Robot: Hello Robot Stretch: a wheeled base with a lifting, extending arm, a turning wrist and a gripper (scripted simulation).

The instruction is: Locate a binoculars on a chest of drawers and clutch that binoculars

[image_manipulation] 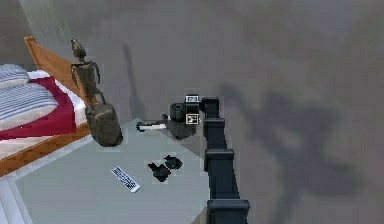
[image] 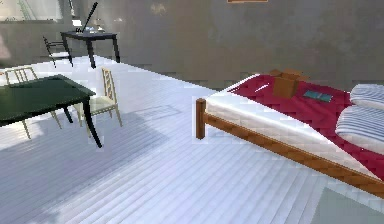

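A small black two-lobed thing (image_manipulation: 165,168), likely the binoculars, is lying on the pale, smooth chest top (image_manipulation: 60,195), just beside the dark square arm (image_manipulation: 222,170). It is sitting closer to the robot than the gripper (image_manipulation: 158,124). I can't tell whether the gripper is holding anything. A knobbly bronze statuette (image_manipulation: 95,100) is standing nearby.

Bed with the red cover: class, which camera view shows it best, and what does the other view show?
The forward view: the bed spreads across its right half, wooden frame, red cover and striped pillows all plain. The arm side view catches a corner at its left edge: wooden rail, two striped pillows, some red cover.
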